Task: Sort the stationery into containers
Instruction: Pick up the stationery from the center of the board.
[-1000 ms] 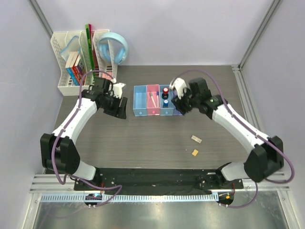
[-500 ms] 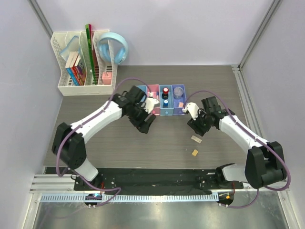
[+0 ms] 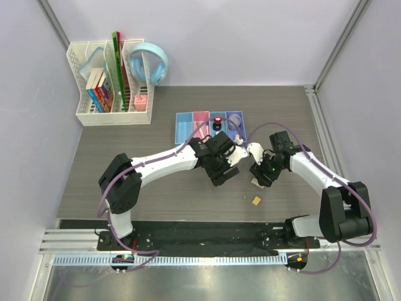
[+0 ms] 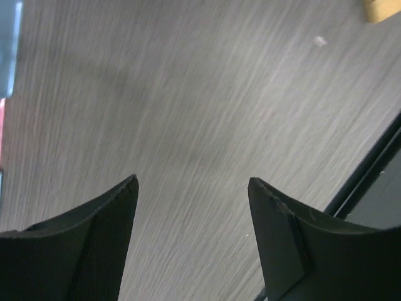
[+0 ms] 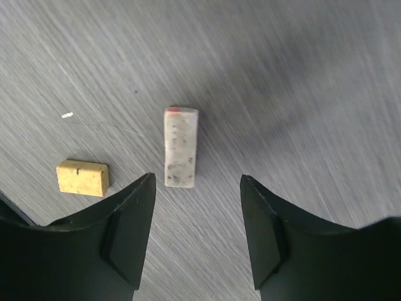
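Beneath wide right gripper [image 5: 197, 183], untouched eraser [image 5: 181, 147]

Four translucent bins [image 3: 185, 127] stand joined in a row on the worktop [image 3: 150, 182], coloured blue, pink, blue and purple from left to right. The second blue one holds a dark, red-topped item [image 3: 217, 120]. Nearer the front, a pale speckled eraser [image 5: 181, 147] with a pinkish end lies flat. A smaller tan eraser [image 5: 83, 177] lies near it, not touching, turned crosswise to it.
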Robot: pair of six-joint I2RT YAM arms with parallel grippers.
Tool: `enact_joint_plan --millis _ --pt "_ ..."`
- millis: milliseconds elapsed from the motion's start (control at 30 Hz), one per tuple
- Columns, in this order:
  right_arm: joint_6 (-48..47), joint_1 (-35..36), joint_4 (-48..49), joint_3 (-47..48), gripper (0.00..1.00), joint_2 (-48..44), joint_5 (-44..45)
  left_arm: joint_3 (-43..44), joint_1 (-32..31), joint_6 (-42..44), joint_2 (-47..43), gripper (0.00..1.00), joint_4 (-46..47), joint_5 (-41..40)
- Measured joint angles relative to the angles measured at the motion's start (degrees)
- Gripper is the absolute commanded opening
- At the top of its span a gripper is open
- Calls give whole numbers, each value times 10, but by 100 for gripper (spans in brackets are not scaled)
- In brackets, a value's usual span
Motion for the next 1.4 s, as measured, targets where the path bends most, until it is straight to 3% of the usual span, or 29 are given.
enact_joint_plan --millis 200,533,633,767,867,1167,1333,1400 --pt "-13 2 -6 -9 61 33 -9 0 -37 -11 0 71 47 -13" --pt "0 2 19 -12 55 62 -5 -54 -33 -13 -48 71 96 -67" --pt "6 2 34 -12 46 66 -2 -54 -33 -11 -67 71 101 -70" --pt "14 1 57 -12 12 73 10 -54 -33 -7 -84 71 103 -70" --pt "21 1 63 -9 1 77 16 -54 -33 -5 -85 71 103 -70" --pt "46 -6 63 -7 1 73 26 -53 -40 8 -84 72 103 -54" --pt "74 -52 67 21 1 73 63 -49 -70 13 -61 74 110 -53" --pt "86 -70 70 43 1 73 79 -41 -85 13 -36 80 111 -55"
